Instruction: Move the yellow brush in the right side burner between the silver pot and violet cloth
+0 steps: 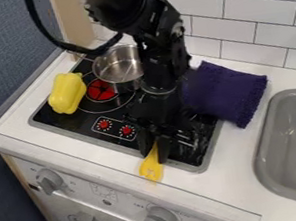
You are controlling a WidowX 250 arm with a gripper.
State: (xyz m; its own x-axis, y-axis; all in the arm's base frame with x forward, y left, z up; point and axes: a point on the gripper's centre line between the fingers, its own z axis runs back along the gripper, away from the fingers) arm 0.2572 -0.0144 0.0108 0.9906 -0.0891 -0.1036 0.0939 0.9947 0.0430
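Observation:
The gripper [154, 154] hangs over the front edge of the black stove [79, 128], a finger on each side of the yellow brush [151, 169], shut on its upper part. The brush's wide end points toward the counter's front edge, over the white surface. At the back left of the stove stands the silver pot [117, 66], open at the top. The violet cloth [226, 91] lies right of the arm, across the stove's back right corner and the counter. The arm hides most of the right side burner.
A yellow pepper [67, 93] rests on the stove's left edge, beside a red burner [101, 89]. Two red knobs sit near the stove's front. A grey sink [294, 141] is at the right, and a tiled wall [261, 14] stands behind the counter.

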